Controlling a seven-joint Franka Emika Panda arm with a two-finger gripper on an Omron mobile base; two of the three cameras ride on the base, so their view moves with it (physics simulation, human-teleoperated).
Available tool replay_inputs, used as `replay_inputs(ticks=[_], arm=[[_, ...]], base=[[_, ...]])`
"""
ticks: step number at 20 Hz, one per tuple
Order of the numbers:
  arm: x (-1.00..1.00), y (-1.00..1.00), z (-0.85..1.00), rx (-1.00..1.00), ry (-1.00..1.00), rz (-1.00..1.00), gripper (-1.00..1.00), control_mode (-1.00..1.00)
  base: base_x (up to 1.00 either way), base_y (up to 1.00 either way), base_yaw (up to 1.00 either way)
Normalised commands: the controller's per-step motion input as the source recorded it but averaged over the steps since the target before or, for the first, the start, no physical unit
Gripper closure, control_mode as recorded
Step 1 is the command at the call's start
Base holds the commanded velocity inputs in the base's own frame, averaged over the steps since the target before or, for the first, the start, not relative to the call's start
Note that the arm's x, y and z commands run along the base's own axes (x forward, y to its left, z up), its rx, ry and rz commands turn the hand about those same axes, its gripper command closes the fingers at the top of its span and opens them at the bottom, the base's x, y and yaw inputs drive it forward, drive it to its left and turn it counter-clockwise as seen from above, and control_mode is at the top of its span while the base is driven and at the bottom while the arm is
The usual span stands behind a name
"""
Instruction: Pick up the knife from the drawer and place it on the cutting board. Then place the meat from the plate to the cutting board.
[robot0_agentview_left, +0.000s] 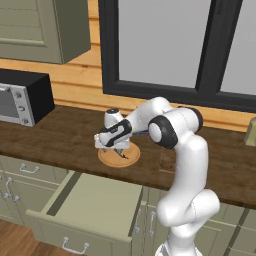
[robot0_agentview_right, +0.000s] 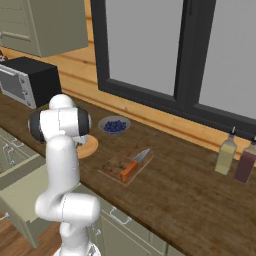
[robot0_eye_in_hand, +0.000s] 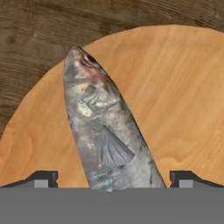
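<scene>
The meat (robot0_eye_in_hand: 105, 127), a slim silvery-grey fish, lies on the round tan plate (robot0_eye_in_hand: 183, 100). My gripper (robot0_eye_in_hand: 113, 179) hangs just above it, open, with one fingertip (robot0_eye_in_hand: 41, 178) on each side of the fish's body. From the left base view the gripper (robot0_agentview_left: 117, 150) points down onto the plate (robot0_agentview_left: 125, 161). The knife (robot0_agentview_right: 135, 165), with its orange handle and grey blade, rests on the dark cutting board (robot0_agentview_right: 114, 165) to the right of the plate (robot0_agentview_right: 89, 147). The olive drawer (robot0_agentview_left: 95, 205) stands pulled out below the counter.
A grey bowl of blueberries (robot0_agentview_right: 114, 125) sits behind the board. A black toaster oven (robot0_agentview_left: 22, 97) stands at the counter's left, and two bottles (robot0_agentview_right: 226, 154) at the far right. The open drawer juts out beside my base.
</scene>
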Motion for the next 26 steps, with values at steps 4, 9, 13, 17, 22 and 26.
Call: replay_inputs(ticks=[4, 9, 13, 17, 22, 26], arm=[[0.0, 0.07, -0.56, 0.0, 0.0, 0.07, 1.0, -1.0], [0.0, 0.0, -0.22, 0.0, 0.0, 0.1, 1.0, -1.0], [0.0, 0.0, -0.02, 0.0, 0.01, 0.04, 1.0, -1.0], [-0.53, -0.03, 0.33, 0.0, 0.0, 0.0, 1.0, -1.0], [-0.97, -0.44, 0.75, 0.0, 0.01, -0.02, 1.0, -1.0], [-0.55, -0.58, 0.63, 0.0, 0.06, -0.1, 1.0, -1.0]], base=[[0.0, 0.0, 0.0], [0.0, 0.0, 0.0], [0.0, 0.0, 0.0], [0.0, 0.0, 0.0], [0.0, 0.0, 0.0], [0.0, 0.0, 0.0]])
